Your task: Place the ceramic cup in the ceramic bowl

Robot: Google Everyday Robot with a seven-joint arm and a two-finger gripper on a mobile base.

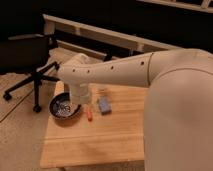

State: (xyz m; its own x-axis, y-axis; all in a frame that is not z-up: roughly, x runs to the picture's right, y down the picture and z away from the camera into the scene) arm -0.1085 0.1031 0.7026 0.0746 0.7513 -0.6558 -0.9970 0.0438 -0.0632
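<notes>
The black ceramic bowl (62, 107) with a white-speckled inside sits at the far left corner of the wooden table (100, 140). My white arm reaches across from the right, and its wrist points down at the bowl's right rim. The gripper (78, 104) is well above that rim, mostly hidden by the wrist. I cannot make out the ceramic cup, so I can't tell where it is.
A blue rectangular block (104, 104) lies right of the gripper. A small orange-red object (88, 114) lies in front of it. A black office chair (31, 62) stands left of the table.
</notes>
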